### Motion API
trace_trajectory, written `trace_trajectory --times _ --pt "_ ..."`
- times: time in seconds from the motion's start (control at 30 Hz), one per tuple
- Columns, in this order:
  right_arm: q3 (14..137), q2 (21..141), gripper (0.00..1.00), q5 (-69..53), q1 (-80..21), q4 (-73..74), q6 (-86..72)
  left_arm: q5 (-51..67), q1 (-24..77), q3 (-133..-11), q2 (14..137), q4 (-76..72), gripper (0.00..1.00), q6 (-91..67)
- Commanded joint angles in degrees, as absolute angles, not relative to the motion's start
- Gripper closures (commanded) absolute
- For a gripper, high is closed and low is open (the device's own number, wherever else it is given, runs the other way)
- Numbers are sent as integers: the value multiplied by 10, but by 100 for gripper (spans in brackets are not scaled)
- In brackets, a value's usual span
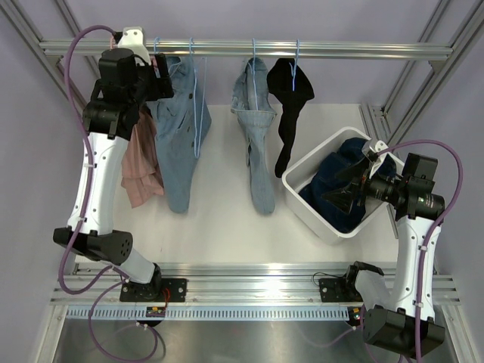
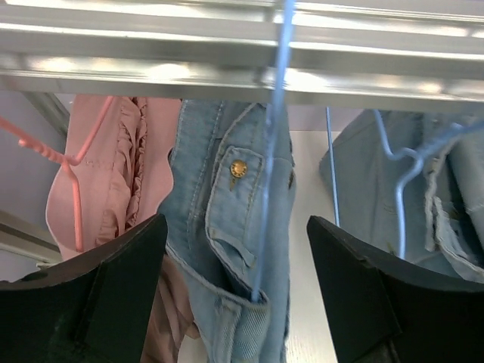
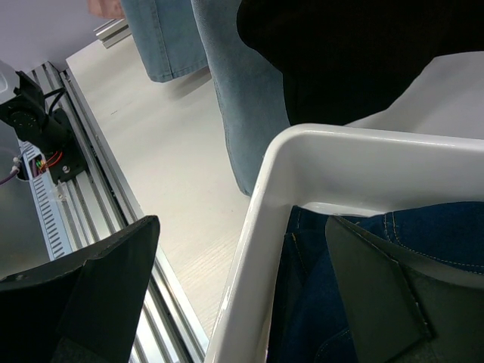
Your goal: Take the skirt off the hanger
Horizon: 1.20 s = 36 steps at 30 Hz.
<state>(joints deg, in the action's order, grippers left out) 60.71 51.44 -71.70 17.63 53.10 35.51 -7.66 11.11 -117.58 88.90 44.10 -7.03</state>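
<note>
- While the left pincer (image 2: 236,227) hangs spread just under the rail (image 1: 249,49), the denim skirt (image 2: 219,197) sits between its fingers, hung on a blue hanger (image 2: 271,151).
- Pink garment (image 2: 113,174) hangs just beside the skirt.
- Right pincer (image 3: 242,223), also spread, hovers over the bin (image 3: 340,162) on the counter (image 3: 151,166).
</note>
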Motion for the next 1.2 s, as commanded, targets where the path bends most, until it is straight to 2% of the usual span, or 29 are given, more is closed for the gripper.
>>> trace_trajectory --times 0.0,0.2,0.33,0.37,0.43,0.47,0.5,0.63,0.93,1.17 --pt "606 516 0 -738 176 534 367 -48 104 -1188 911 405 28 -61" --pt "608 517 1 -742 177 543 375 -24 104 -1144 920 386 41 -45" --pt "610 519 0 -745 177 551 386 -19 104 -1120 917 352 62 -28" --pt "610 519 1 -745 177 553 388 -20 104 -1119 917 348 72 -26" --pt "610 519 0 -748 177 555 394 -19 104 -1115 917 338 85 -21" --pt "611 521 1 -749 177 562 403 -18 104 -1114 912 333 97 -20" --pt "611 520 1 -753 176 567 408 -14 104 -1112 910 323 100 -18" --pt "632 532 1 -765 176 615 479 -4 105 -1102 884 293 100 -17" --pt "774 616 1 -782 176 864 690 25 104 -1107 822 262 100 -38" --pt "816 639 0 -784 163 865 668 56 104 -1075 776 277 100 -56"
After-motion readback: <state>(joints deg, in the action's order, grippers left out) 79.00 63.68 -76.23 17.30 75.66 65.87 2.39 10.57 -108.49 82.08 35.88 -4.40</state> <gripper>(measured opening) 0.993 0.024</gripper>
